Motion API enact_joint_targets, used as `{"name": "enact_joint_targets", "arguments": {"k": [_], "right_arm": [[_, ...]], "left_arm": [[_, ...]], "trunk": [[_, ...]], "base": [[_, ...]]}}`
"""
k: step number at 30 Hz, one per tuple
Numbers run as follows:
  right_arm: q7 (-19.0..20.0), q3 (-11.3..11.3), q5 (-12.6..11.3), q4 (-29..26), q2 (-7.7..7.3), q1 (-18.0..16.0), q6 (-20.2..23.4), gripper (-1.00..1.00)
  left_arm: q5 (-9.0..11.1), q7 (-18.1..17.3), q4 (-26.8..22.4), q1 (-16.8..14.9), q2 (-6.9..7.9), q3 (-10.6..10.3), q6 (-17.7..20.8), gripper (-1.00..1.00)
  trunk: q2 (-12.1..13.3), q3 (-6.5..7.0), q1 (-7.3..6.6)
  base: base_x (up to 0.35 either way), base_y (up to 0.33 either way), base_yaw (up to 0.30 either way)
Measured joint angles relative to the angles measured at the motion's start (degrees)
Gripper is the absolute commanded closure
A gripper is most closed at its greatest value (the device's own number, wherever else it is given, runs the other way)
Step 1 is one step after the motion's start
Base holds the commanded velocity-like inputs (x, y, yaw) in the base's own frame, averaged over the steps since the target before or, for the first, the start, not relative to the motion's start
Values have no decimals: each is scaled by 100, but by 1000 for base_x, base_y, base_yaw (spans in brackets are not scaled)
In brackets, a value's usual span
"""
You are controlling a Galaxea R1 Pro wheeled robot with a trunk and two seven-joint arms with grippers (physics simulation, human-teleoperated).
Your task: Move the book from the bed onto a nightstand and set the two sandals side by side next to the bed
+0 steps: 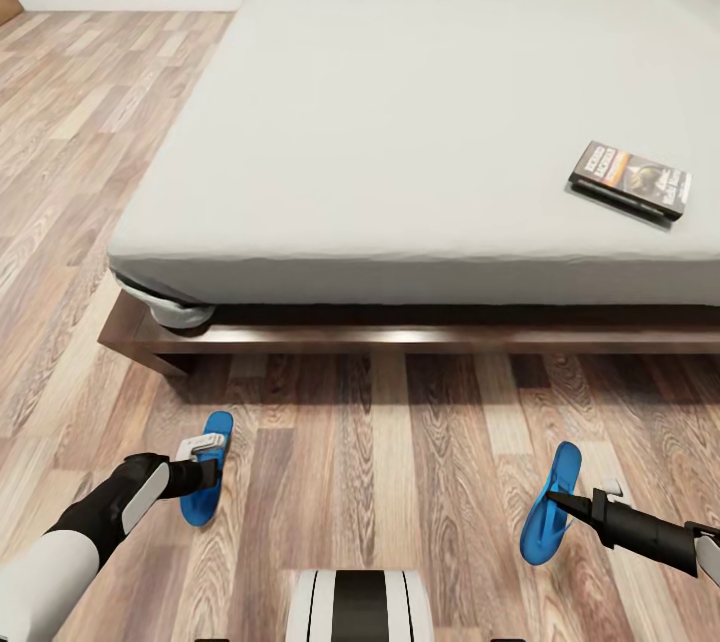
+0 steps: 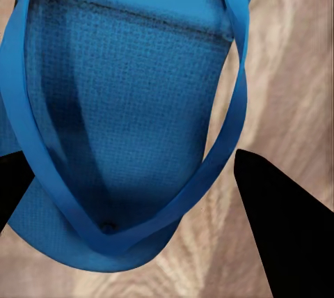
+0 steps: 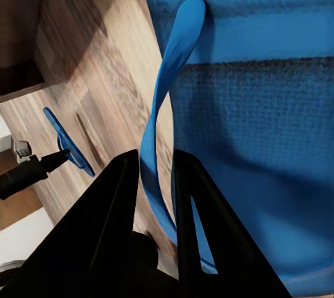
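Each gripper holds a sandal above the floor before the bed (image 1: pixel 400 122): left gripper (image 1: pixel 205 462) straddles one sandal (image 1: pixel 207 467), right gripper (image 1: pixel 560 500) pinches the other sandal's (image 1: pixel 548 507) strap, both heels bedward, well apart; book (image 1: pixel 632 179) lies on the bed, nearer right.

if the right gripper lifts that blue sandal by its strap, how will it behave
Probably floppy: the right gripper pinches only the thin strap, which already bends. The right sandal looks thin and light, so it may dangle and swing.
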Motion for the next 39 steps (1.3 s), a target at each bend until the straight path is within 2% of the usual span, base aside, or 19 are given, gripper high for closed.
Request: {"name": "enact_joint_targets", "arguments": {"k": [6, 16, 36, 39], "right_arm": [[4, 0, 1, 0, 0, 0, -1, 100], [6, 0, 0, 1, 0, 0, 0, 100], [5, 0, 1, 0, 0, 0, -1, 100], [3, 2, 6, 1, 0, 1, -4, 100]], "left_arm": [[11, -3, 0, 0, -10, 29, 0, 100], [17, -3, -1, 0, -15, 44, 1, 100], [27, -3, 0, 0, -15, 79, 0, 100], [25, -3, 0, 0, -22, 79, 1, 100]], "trunk": [[0, 0, 0], [0, 0, -1], [0, 0, 1], [-4, -66, 9]], "base": [[30, 10, 0], [176, 122, 0], [6, 3, 0], [0, 0, 0]]}}
